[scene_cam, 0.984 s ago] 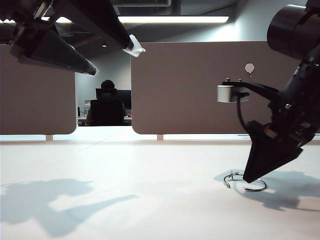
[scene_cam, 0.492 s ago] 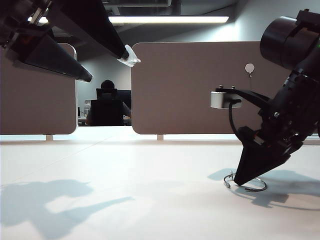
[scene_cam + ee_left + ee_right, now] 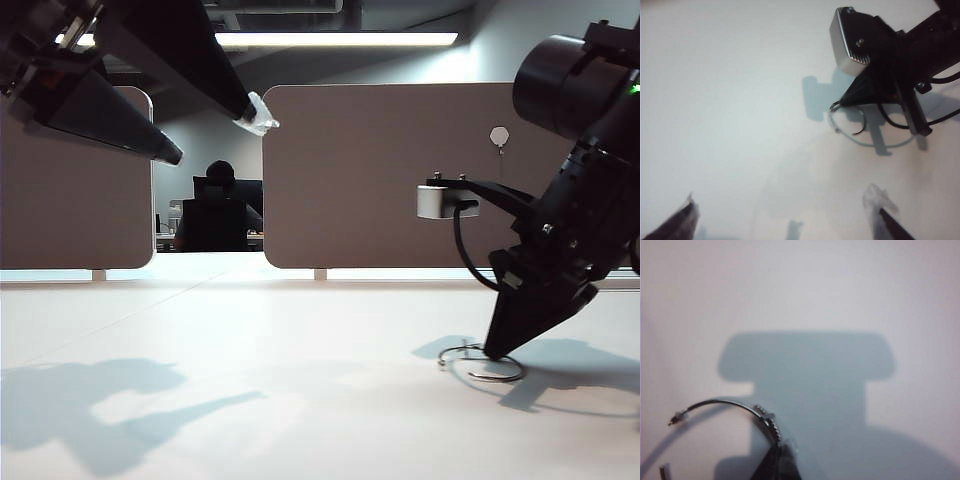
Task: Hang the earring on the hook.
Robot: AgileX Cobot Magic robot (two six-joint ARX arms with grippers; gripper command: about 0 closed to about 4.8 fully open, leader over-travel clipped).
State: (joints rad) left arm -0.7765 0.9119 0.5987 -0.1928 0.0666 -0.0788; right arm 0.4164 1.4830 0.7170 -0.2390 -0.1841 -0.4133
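Observation:
The earring (image 3: 497, 379), a thin silver wire hoop, lies on the white table at the right. My right gripper (image 3: 492, 352) points down onto it, its jaws shut with the wire pinched at the tips. In the right wrist view the earring (image 3: 730, 402) curves out from the closed right gripper (image 3: 780, 455). The hook (image 3: 499, 136), a small pale hexagonal button, sits high on the brown partition behind. My left gripper (image 3: 215, 135) hangs open high at the left, holding nothing. From the left wrist view, the earring (image 3: 861, 124) shows under the right gripper (image 3: 842, 101), far from the open left gripper (image 3: 782, 210).
Two brown partition panels (image 3: 380, 180) stand along the table's far edge with a gap between them. A seated person (image 3: 213, 215) shows through that gap. The right arm's wrist camera (image 3: 436, 202) juts out to the left above the earring.
My right gripper came down onto the hoop and shut its jaws on the wire. The hoop slid slightly left. The left gripper stayed almost still.

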